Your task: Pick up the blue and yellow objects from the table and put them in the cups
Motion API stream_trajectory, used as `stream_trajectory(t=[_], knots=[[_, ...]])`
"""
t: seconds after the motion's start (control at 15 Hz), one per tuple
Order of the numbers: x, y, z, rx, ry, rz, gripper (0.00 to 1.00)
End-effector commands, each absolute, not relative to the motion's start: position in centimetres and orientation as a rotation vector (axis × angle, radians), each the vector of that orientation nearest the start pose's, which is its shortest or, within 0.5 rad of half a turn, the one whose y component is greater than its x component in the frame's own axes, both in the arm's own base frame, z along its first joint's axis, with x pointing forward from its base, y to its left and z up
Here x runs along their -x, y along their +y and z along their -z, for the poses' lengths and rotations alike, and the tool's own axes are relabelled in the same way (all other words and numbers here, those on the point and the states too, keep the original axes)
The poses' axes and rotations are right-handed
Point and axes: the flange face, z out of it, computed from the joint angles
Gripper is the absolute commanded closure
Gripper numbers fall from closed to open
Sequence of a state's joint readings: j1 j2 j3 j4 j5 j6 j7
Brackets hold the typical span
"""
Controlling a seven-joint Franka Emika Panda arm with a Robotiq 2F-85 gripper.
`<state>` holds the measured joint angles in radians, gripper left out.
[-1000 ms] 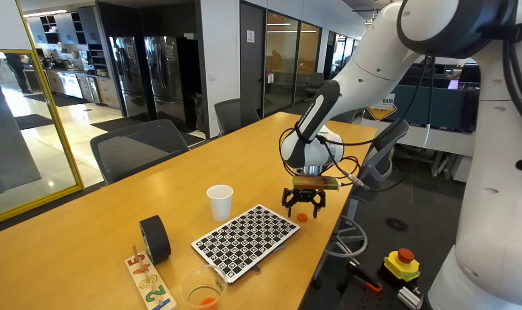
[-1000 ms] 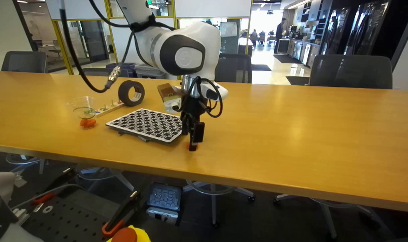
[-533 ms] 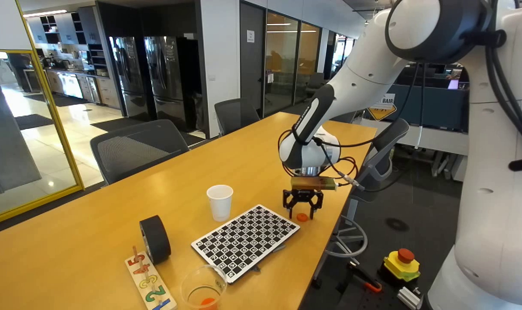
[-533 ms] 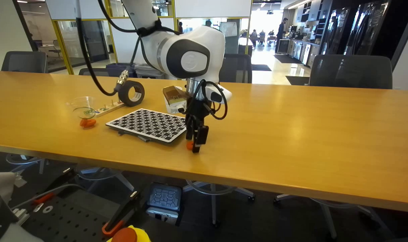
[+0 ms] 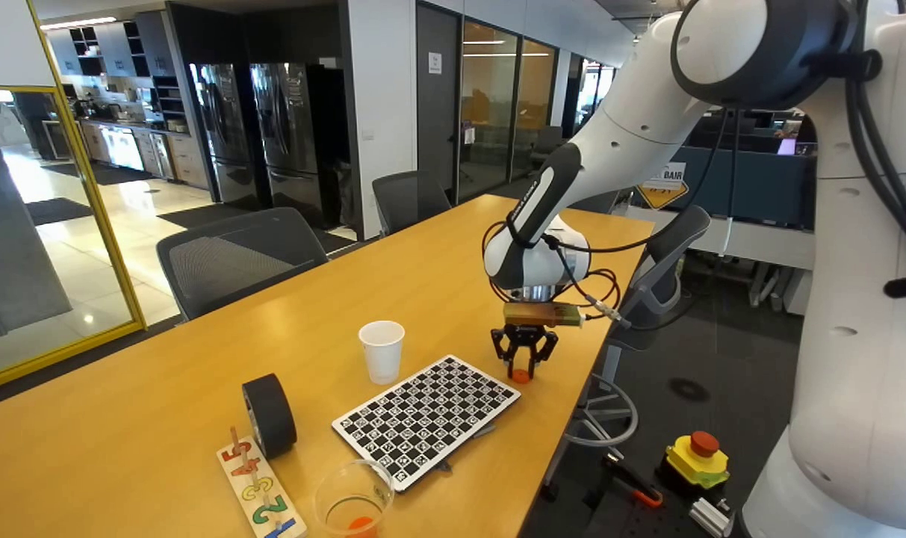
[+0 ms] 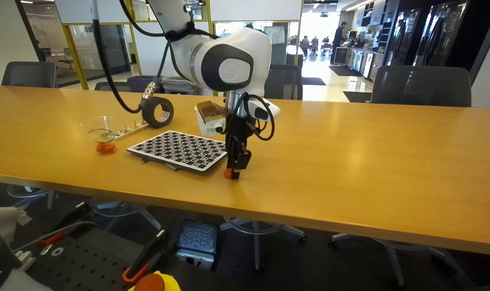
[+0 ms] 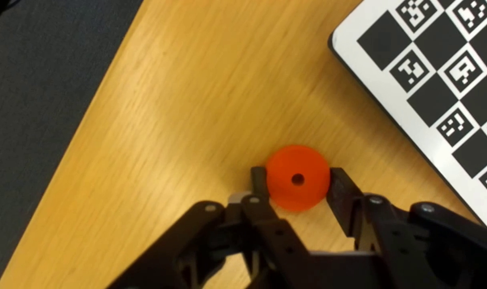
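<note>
Right now my fingers (image 7: 259, 180) pinch a round orange piece (image 7: 284, 178), one on each side of it, right of and below centre in the wrist view; whether it touches the table (image 7: 159, 112) I cannot tell. The checkered board (image 7: 432, 76) fills the upper right there, near my fingers but apart from them, and the table's edge slants down the left. In an exterior view, part of that board lies between my fingers and the white paper cup (image 5: 382, 355), upright near the middle of the frame, and also between them and the clear plastic cup (image 5: 333, 501) at the bottom edge, an orange object (image 5: 361, 525) showing at its base. In the lower left the black roll (image 5: 275, 415) stands on edge just beside the wooden strip (image 5: 266, 495) with painted numerals.
</note>
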<state>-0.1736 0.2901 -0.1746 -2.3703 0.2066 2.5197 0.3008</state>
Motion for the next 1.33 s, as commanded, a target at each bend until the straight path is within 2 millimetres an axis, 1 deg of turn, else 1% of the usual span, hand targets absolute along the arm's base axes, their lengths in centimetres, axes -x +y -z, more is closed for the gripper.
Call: stream_trajectory(t=[0.0,0.07,0.2,0.33,0.47,0.67,0.87,1.0,1.27], knots=[[-46.4,-16.6,-20.9,2.812,1.243,-0.143,0.83],[-46.4,-16.2,-21.4,2.817,1.237,-0.126,0.83],[-46.7,-14.7,-22.9,2.836,1.213,-0.070,0.83],[-47.1,-12.6,-24.4,2.866,1.175,-0.006,0.83],[-47.7,-10.0,-25.8,2.906,1.115,0.041,0.83],[-48.4,-5.2,-27.8,2.981,0.979,0.100,0.83],[-48.9,0.2,-29.5,3.049,0.811,0.157,0.83],[-48.9,3.7,-30.4,3.085,0.688,0.186,0.83],[-47.6,9.8,-31.0,3.133,0.447,0.214,0.83]])
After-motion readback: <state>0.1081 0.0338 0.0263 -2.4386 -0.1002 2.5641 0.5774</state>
